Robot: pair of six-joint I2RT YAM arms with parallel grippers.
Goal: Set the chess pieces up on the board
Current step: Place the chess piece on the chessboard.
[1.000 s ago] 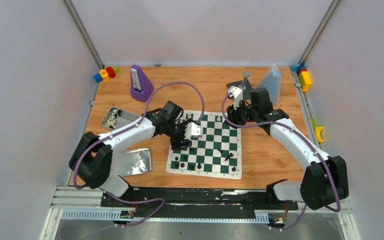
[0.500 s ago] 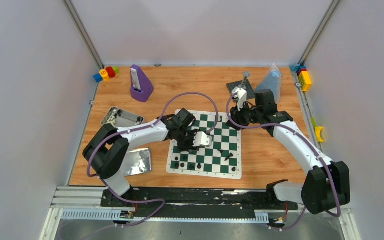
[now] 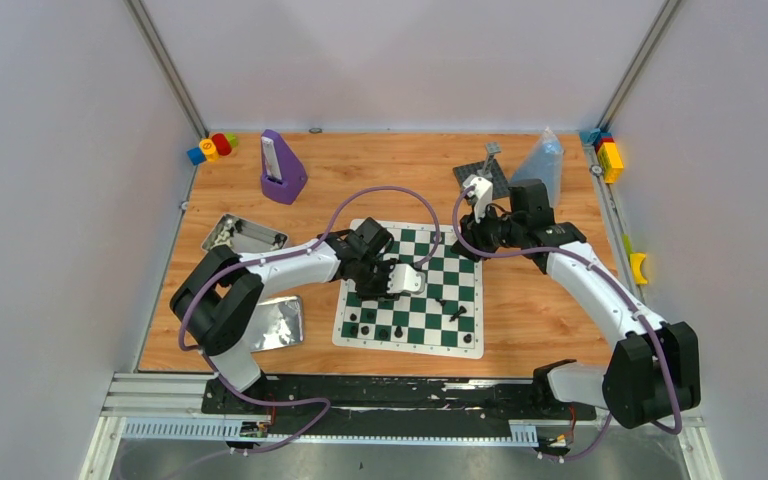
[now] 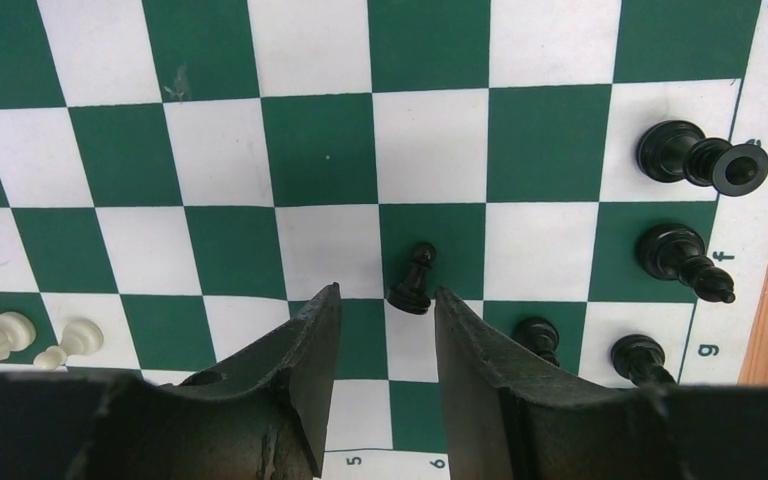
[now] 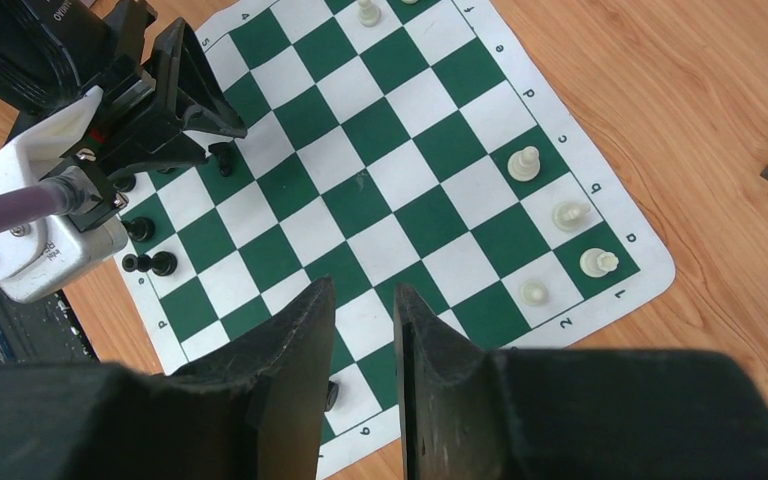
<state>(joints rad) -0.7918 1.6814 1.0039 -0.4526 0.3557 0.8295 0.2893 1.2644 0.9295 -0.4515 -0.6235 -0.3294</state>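
The green and white board point(image 3: 460, 285) lies mid-table. My left gripper point(image 4: 387, 292) hovers low over it, open, and a small black pawn point(image 4: 411, 283) lies on its side just at its fingertips, touched by neither finger. Other black chess pieces point(image 4: 685, 258) stand or lie along the board's edge; one point(image 4: 702, 160) lies on its side. Two white pieces point(image 4: 0, 335) show at the lower left. My right gripper point(image 5: 362, 288) hangs above the board's far side, its jaws narrowly apart with nothing between them. White pieces point(image 5: 570, 214) stand near that corner. A black piece point(image 5: 332, 395) is partly hidden behind its finger.
An open metal tin point(image 3: 243, 236) holding white pieces and its shiny lid point(image 3: 272, 325) lie left of the board. A purple holder point(image 3: 282, 168) stands at the back left. A dark grey baseplate point(image 3: 487, 172) and clear bag point(image 3: 543, 165) sit behind. Coloured blocks point(image 3: 210, 147) occupy the corners.
My left arm has lowered over the board and its jaws have narrowed. The right arm has hardly moved.
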